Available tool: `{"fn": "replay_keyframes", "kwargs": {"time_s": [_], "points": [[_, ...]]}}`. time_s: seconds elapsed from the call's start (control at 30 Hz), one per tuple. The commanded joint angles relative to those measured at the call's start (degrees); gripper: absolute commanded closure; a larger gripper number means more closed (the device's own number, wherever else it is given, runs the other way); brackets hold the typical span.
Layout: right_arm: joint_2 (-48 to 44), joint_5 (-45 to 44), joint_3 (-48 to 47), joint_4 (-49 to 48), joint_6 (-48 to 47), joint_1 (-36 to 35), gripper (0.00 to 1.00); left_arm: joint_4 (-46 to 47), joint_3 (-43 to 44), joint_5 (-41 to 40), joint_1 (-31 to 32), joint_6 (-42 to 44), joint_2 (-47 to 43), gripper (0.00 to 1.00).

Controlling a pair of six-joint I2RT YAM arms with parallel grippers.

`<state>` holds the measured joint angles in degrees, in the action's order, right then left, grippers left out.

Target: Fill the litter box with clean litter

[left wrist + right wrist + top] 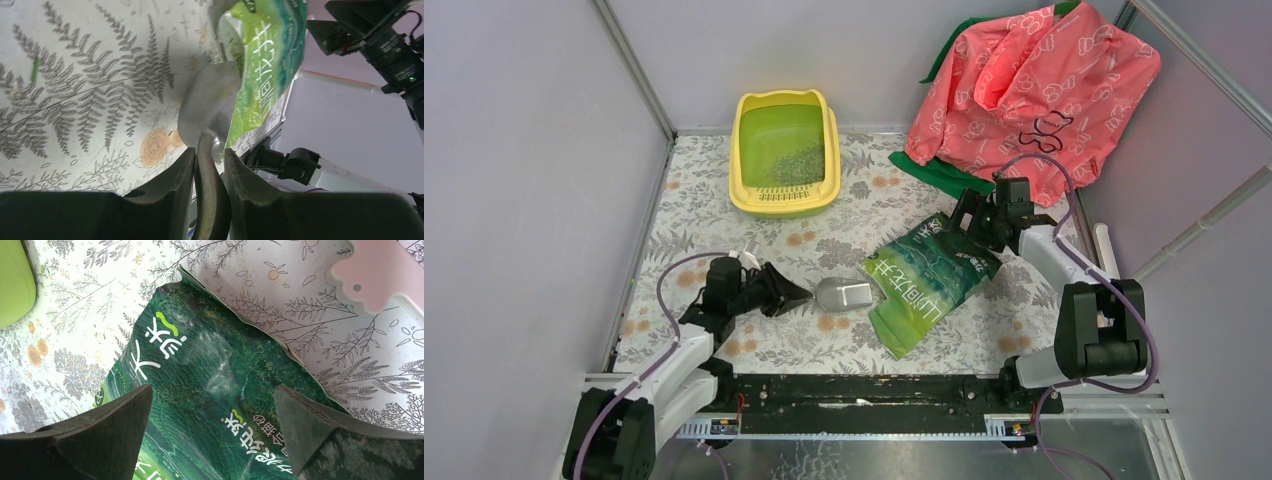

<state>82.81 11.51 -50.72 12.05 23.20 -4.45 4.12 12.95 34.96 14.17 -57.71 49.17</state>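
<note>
The yellow litter box (pixel 754 195) stands at the back centre, green inside, with a patch of green-grey clean litter (pixel 799 165) on its floor. My left gripper (pixel 802 296) is shut on the handle of a metal scoop (pixel 844 295). The scoop's bowl lies low over the mat at the mouth of the glossy green bag (pixel 929 280). In the left wrist view the gripper (pixel 210 155) clamps the scoop handle (pixel 212 200), and the bowl (pixel 210 105) touches the bag (pixel 265 60). My right gripper (pixel 959 225) is open over the bag's far end (pixel 210 360), one finger on each side (pixel 211 390).
A pink garment (pixel 1034 80) over green cloth lies at the back right. A pale pink plastic piece (pixel 380 275) lies on the floral mat (pixel 694 210) beyond the bag. Grey walls close in the left, back and right. A corner of the litter box (pixel 15 285) shows in the right wrist view.
</note>
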Motion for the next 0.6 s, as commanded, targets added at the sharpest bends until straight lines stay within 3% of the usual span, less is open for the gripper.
{"fn": "replay_keyframes", "kwargs": {"time_s": [0.0, 0.23, 0.57], "points": [[0.3, -0.1, -0.6, -2.0, 0.2, 0.4, 0.00, 7.3, -1.2, 2.5, -0.3, -1.9, 2.6, 1.00], [0.6, -0.2, -0.3, -2.4, 0.3, 0.6, 0.00, 12.2, -3.3, 2.6, -0.3, -4.2, 4.1, 1.00], [1.1, 0.0, -0.2, -2.5, 0.3, 0.7, 0.00, 28.2, -5.5, 4.6, -0.3, -10.3, 12.9, 1.00]]}}
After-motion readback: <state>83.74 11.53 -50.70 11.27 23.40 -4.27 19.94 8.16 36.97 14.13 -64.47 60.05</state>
